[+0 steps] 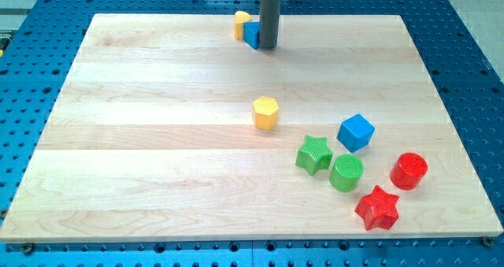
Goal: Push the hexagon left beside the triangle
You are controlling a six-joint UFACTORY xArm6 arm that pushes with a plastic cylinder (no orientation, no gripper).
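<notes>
The yellow hexagon (266,113) lies near the middle of the wooden board (157,157). At the view's top edge, a blue block (251,35) with a wedge-like corner, likely the triangle, is partly hidden by my rod. A small yellow block (241,23) touches its left side. My tip (268,48) rests on the board right against the blue block's right side. It is well above the hexagon in the view, roughly in line with it.
A cluster sits at the view's lower right: blue cube (356,131), green star (314,154), green cylinder (346,172), red cylinder (409,171) and red star (377,208). A blue perforated table surrounds the board.
</notes>
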